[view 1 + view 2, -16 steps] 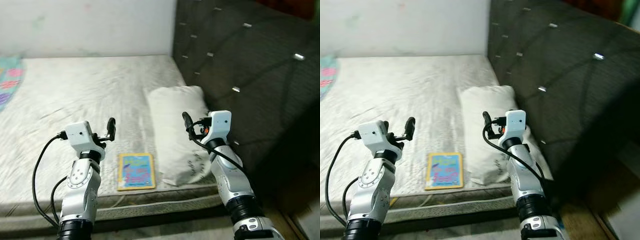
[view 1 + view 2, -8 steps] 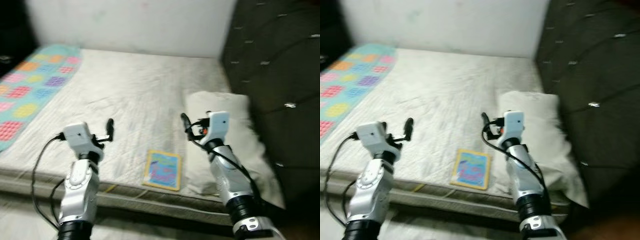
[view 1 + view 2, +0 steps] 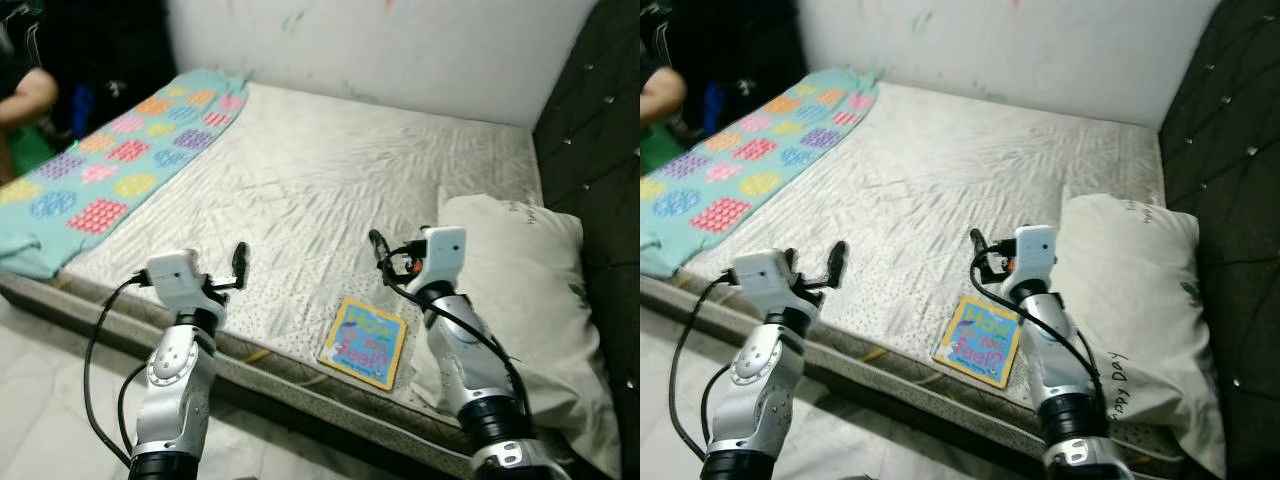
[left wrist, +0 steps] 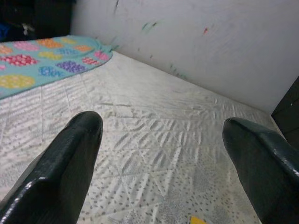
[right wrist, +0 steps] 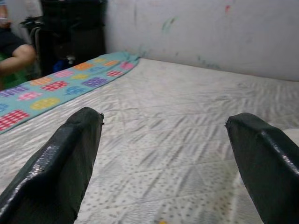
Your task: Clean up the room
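Both grippers, left (image 3: 238, 262) and right (image 3: 378, 247), empty, fingers spread, poised over the mattress (image 3: 330, 190); picture book (image 3: 364, 342) near edge, likely target.

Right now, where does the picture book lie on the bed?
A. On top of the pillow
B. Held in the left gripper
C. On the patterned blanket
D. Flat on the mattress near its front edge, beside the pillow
D: the picture book lies flat on the mattress near its front edge, left of the pillow, apart from both open grippers.

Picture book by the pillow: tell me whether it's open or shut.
Shut. The picture book lies flat on the mattress, front cover up, no pages showing.
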### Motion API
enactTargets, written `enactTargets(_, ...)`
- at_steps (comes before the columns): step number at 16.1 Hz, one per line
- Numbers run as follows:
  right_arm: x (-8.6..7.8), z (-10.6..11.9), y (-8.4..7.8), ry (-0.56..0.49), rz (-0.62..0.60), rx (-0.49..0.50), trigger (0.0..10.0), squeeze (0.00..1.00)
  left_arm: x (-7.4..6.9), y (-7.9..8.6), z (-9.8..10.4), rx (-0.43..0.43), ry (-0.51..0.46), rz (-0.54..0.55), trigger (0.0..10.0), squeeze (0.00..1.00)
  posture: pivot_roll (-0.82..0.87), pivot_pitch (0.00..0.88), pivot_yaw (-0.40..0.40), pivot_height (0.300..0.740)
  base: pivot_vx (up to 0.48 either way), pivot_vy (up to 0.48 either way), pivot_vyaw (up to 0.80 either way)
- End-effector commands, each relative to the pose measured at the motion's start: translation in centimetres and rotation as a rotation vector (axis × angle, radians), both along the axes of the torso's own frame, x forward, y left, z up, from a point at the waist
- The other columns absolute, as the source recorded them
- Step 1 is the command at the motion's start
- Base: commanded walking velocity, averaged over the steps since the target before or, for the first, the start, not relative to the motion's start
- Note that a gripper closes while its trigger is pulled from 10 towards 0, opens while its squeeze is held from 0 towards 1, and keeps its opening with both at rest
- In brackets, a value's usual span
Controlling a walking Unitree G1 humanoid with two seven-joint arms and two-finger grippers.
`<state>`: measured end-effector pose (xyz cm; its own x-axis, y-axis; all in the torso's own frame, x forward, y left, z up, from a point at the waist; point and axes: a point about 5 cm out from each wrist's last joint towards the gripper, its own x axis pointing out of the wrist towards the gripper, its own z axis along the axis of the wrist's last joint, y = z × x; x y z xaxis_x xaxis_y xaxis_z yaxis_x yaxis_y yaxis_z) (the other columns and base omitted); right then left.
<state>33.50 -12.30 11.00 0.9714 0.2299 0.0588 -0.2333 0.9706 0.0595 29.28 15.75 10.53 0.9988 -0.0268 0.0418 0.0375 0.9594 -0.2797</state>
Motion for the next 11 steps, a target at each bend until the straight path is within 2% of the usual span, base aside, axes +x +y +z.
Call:
enactTargets(1,0.10,0.54,-0.34,-0.016,-0.003,-0.007,10.0,0.00,0.18,-0.07,0.40,0.003,-0.009,-0.008,10.0,0.00,-0.03,0.000,-0.020,0.740,0.000,0.000,0.00)
enactTargets(3,0.05,0.48,-0.53,-0.006,-0.010,0.000,10.0,0.00,0.21,-0.15,0.41,-0.003,-0.009,-0.005,10.0,0.00,-0.04,0.000,-0.022,0.740,0.000,0.000,0.00)
enactTargets(7,0.09,0.56,-0.58,0.001,-0.010,-0.003,10.0,0.00,0.08,-0.21,0.52,-0.001,-0.009,-0.007,10.0,0.00,-0.03,0.000,-0.025,0.740,0.000,0.000,-0.80)
enactTargets(8,0.09,0.55,-0.50,0.001,-0.007,-0.005,10.0,0.00,0.01,-0.32,0.78,-0.002,-0.034,-0.029,10.0,0.00,-0.03,0.000,-0.027,0.740,0.000,0.000,-0.80)
enactTargets(11,0.07,0.61,-0.45,0.001,-0.003,-0.008,10.0,0.00,-0.08,-0.39,0.94,-0.009,-0.044,-0.040,10.0,0.00,-0.03,0.000,-0.029,0.740,0.000,0.000,0.00)
